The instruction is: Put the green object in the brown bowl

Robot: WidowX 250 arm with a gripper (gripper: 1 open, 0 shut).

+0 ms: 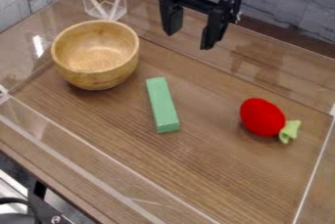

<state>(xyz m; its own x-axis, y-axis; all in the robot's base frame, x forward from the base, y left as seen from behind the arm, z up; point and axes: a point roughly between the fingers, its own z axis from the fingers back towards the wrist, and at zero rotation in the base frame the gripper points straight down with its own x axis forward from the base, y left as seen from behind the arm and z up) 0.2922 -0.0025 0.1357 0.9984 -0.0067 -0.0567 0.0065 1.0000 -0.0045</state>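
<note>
The green object (163, 105) is a flat light-green bar lying on the wooden table near the middle, its long side running front to back. The brown bowl (96, 54) is a round wooden bowl with thick walls, standing upright and empty at the left. My gripper (193, 29) hangs above the table toward the back, pointing down, well behind the bar and to the right of the bowl. Its two black fingers (211, 32) stand wide apart with nothing between them.
A red strawberry-like toy (263, 116) with a small green stem lies at the right. Clear plastic walls (78, 174) fence the table on all sides. A transparent stand (102, 5) rises behind the bowl.
</note>
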